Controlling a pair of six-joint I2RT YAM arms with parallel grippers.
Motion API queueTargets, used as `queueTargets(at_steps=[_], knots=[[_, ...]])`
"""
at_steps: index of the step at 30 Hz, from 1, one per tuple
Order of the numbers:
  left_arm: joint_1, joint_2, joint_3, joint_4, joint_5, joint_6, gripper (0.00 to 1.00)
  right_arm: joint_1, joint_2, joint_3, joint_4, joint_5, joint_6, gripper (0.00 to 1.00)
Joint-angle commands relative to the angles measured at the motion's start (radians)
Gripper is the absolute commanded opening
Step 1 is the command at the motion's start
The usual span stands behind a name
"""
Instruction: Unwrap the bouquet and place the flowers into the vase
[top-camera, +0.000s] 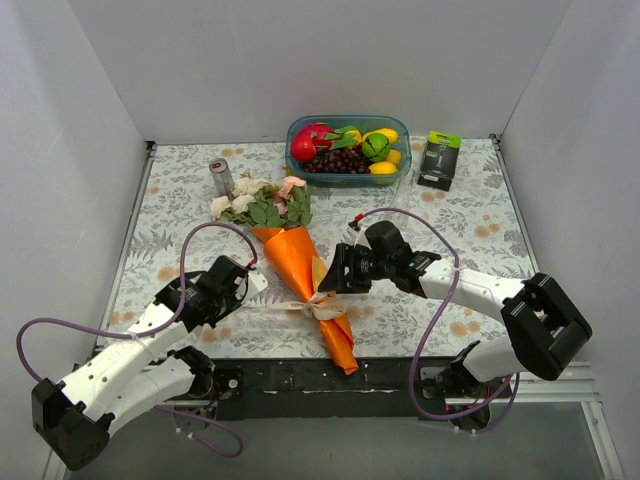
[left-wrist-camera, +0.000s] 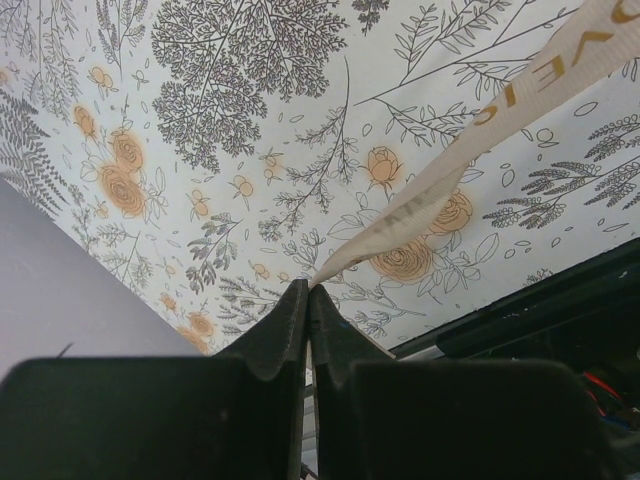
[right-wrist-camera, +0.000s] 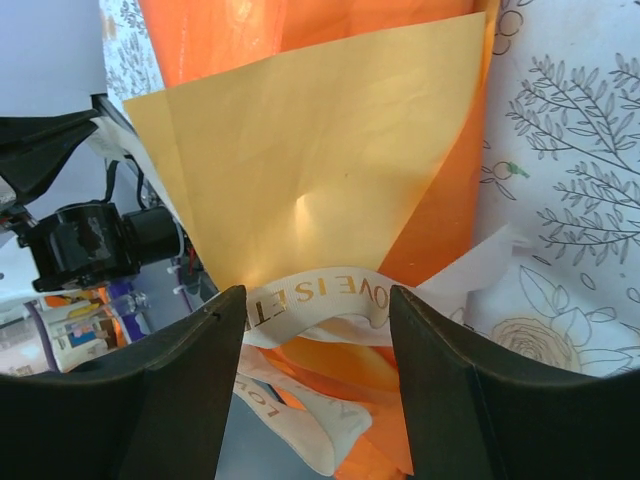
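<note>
Closest to the lens in the left wrist view, the left gripper (left-wrist-camera: 308, 300) has its two dark fingers pressed together on the free end of the cream ribbon (left-wrist-camera: 480, 150), which runs away taut toward 2 o'clock over the flowered table (left-wrist-camera: 250, 120). From above, this hand sits at about 9 o'clock from the bow (top-camera: 322, 308), the ribbon stretched between them.

The right gripper (right-wrist-camera: 315, 300) stands with its fingers well apart, astride the bouquet (top-camera: 300, 265). A printed loop of ribbon and the orange wrapping paper (right-wrist-camera: 320, 170) lie between them, and neither finger visibly presses on anything. In the top view it is at 2 o'clock from the bow, just beside the cone.

The bouquet lies flat near the table's middle, its tip pointing to 5 o'clock at the near edge and the flowers (top-camera: 265, 205) fanning out at 11 o'clock.

As for progress, I judge the task to be at its very first step, the untying. The bow looks partly drawn but not undone, the paper is wrapped around the stems, and no flower is out of the cone. Left to do: free the ribbon, open the paper, lift the stems out and stand them in the vase. I cannot pick out the vase in any of the views, so its place is unknown to me.
</note>
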Motion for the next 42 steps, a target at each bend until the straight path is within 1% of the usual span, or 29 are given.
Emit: queueTargets(at_steps=[1,4,7,10,13,14,16,17,18,19,22,23,26,27,29,30,32,33,36,40,41,42], knots=[[0.007,-0.011,0.048,-0.004,0.003,-0.005,0.0,0.012,0.0,0.055,0.063,-0.04,0.051,0.65],[0.007,-0.008,0.056,-0.003,0.003,-0.003,0.0,0.014,0.004,0.068,0.061,-0.041,0.052,0.64],[0.007,-0.002,0.06,0.0,0.003,-0.002,0.0,0.014,0.013,0.066,0.082,-0.052,0.069,0.61],[0.007,0.003,0.068,0.002,0.003,-0.002,0.0,0.014,0.013,0.068,0.098,-0.054,0.077,0.53],[0.007,0.006,0.074,0.004,0.0,-0.002,0.0,0.015,0.013,0.068,0.093,-0.048,0.072,0.4],[0.007,0.006,0.074,0.005,-0.002,0.0,0.0,0.015,0.01,0.069,0.087,-0.047,0.071,0.32],[0.005,0.006,0.076,0.008,-0.003,0.0,0.0,0.015,0.003,0.068,0.078,-0.044,0.062,0.26],[0.007,0.007,0.077,0.008,-0.003,0.0,0.0,0.015,-0.008,0.068,0.063,-0.038,0.057,0.17],[0.007,0.007,0.077,0.008,-0.003,-0.002,0.0,0.014,-0.014,0.069,0.047,-0.031,0.051,0.12],[0.007,0.009,0.077,0.01,-0.005,-0.002,0.0,0.014,-0.022,0.071,0.032,-0.018,0.034,0.03],[0.007,0.009,0.077,0.011,-0.008,-0.002,0.0,-0.001,-0.057,0.089,-0.039,0.028,-0.007,0.01],[0.007,0.007,0.074,0.013,-0.009,-0.002,0.0,-0.009,-0.082,0.095,-0.096,0.053,-0.02,0.01],[0.007,0.001,0.066,0.017,-0.02,0.001,0.0,-0.06,-0.137,0.121,-0.187,0.106,-0.084,0.01],[0.007,-0.006,0.062,0.019,-0.031,0.004,0.0,-0.108,-0.151,0.13,-0.21,0.115,-0.101,0.01],[0.007,-0.017,0.056,0.037,-0.052,0.011,0.0,-0.167,-0.19,0.14,-0.265,0.136,-0.151,0.01],[0.007,-0.022,0.053,0.046,-0.063,0.014,0.0,-0.223,-0.204,0.144,-0.284,0.15,-0.168,0.01],[0.007,-0.034,0.057,0.068,-0.09,0.017,0.0,-0.282,-0.241,0.154,-0.319,0.155,-0.21,0.01],[0.007,-0.033,0.063,0.074,-0.1,0.017,0.0,-0.334,-0.25,0.157,-0.332,0.158,-0.222,0.01],[0.008,-0.023,0.065,0.102,-0.158,0.021,0.0,-0.403,-0.283,0.181,-0.387,0.193,-0.268,0.01],[0.036,-0.046,0.03,0.181,-0.264,0.102,0.0,-0.452,-0.316,0.221,-0.459,0.288,-0.323,0.01],[0.045,-0.074,0.016,0.198,-0.317,0.129,0.0,-0.471,-0.333,0.241,-0.492,0.337,-0.331,0.01],[0.051,-0.088,0.011,0.211,-0.328,0.183,0.0,-0.482,-0.342,0.247,-0.509,0.359,-0.337,0.01]])
